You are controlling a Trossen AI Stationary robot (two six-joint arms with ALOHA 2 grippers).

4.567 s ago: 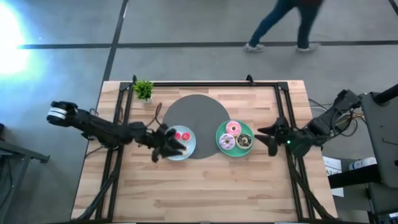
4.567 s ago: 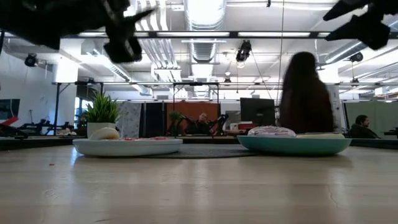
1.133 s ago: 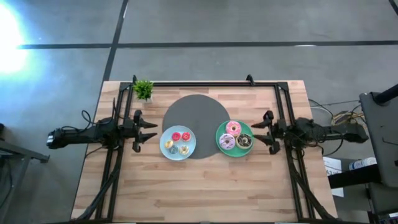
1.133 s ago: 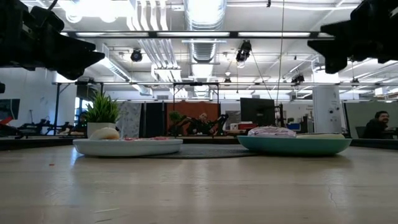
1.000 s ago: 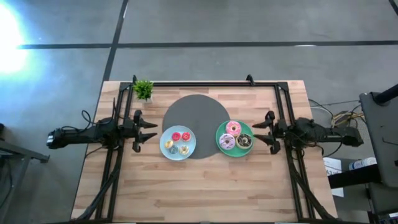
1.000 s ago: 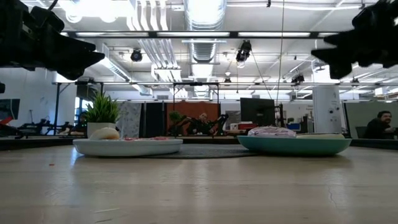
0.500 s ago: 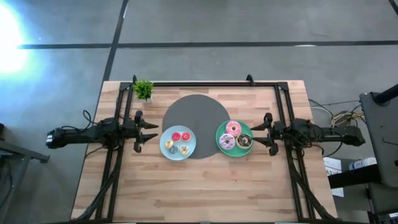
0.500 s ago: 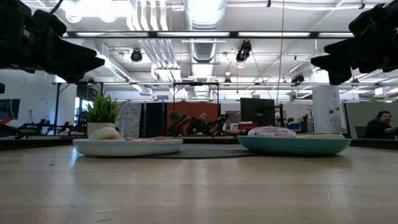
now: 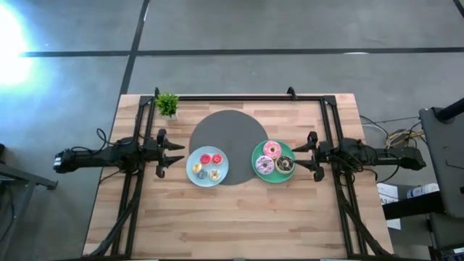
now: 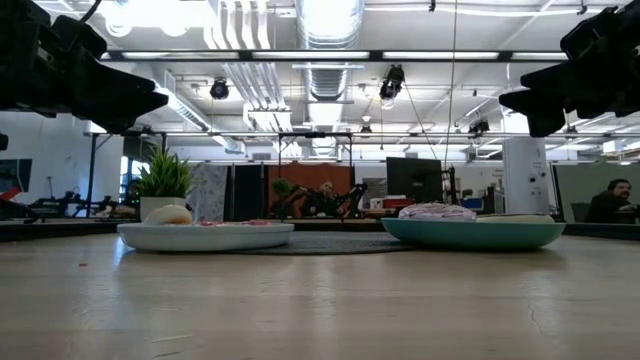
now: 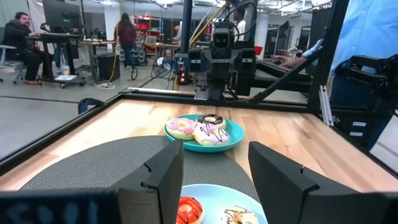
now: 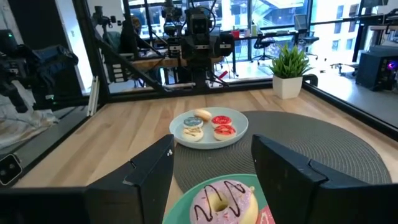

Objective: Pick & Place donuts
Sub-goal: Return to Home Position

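Note:
Several tiny donuts (image 9: pixel 207 166), red and pale, lie on the light blue plate (image 9: pixel 222 172). Three larger donuts (image 9: pixel 273 159), pink, white-purple and dark brown, lie on the green plate (image 9: pixel 255 154). My left gripper (image 9: pixel 176 153) hovers open just left of the blue plate, fingers pointing toward it. My right gripper (image 9: pixel 299 156) hovers open just right of the green plate, facing it. The left wrist view shows the open left gripper (image 11: pixel 214 168) beside the blue plate (image 11: pixel 249 196). The right wrist view shows the open right gripper (image 12: pixel 211 165) near the white-purple donut.
Both plates overlap the near rim of a big grey disc (image 9: pixel 228 130). A small potted plant (image 9: pixel 167 105) stands at the far left corner. A black frame (image 9: pixel 239 97) borders the wooden table. Bare wood (image 9: pixel 232 217) lies toward the near edge. People sit in the room beyond.
My right gripper has bobbed slightly above the table's right side and settled beside the green plate, still open. The left gripper has pulled back from over the blue plate; the plates and the donuts have stayed where they were.

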